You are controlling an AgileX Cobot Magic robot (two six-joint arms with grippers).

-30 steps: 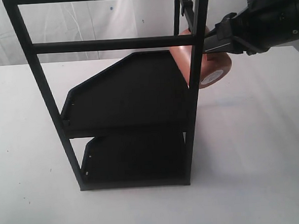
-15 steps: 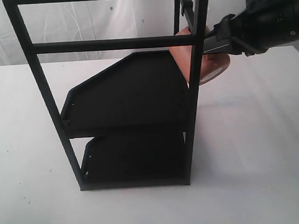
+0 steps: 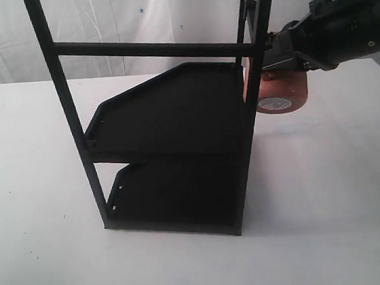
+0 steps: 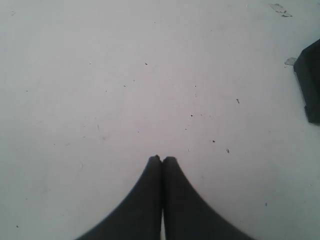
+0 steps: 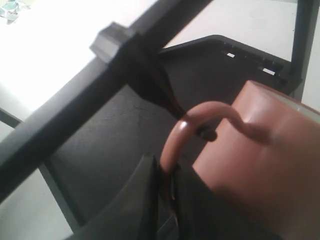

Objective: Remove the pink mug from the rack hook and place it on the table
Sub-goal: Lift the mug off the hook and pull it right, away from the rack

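Observation:
The pink mug (image 3: pixel 282 89) hangs in the air beside the rack's (image 3: pixel 175 117) right post, its white-stickered base facing down and toward the camera. My right gripper (image 3: pixel 270 61) reaches in from the right and is shut on the mug's loop handle (image 5: pixel 197 117). In the right wrist view the gripper (image 5: pixel 167 172) pinches the loop's lower end. The rack hook (image 5: pixel 207 134) still passes through the loop, its knobbed tip against the mug (image 5: pixel 260 165) wall. My left gripper (image 4: pixel 161 159) is shut on nothing above the white table (image 4: pixel 150 75).
The rack stands mid-table with two black shelves, leaning slightly to the right at the top. A black corner of the rack (image 4: pixel 310 85) shows in the left wrist view. White table (image 3: pixel 328 192) spreads to the right of the rack, below the mug.
The mug has swung right and turned its base downward as my right gripper closed. The rack has shifted right with it and tilted. The left gripper shows no earlier view.

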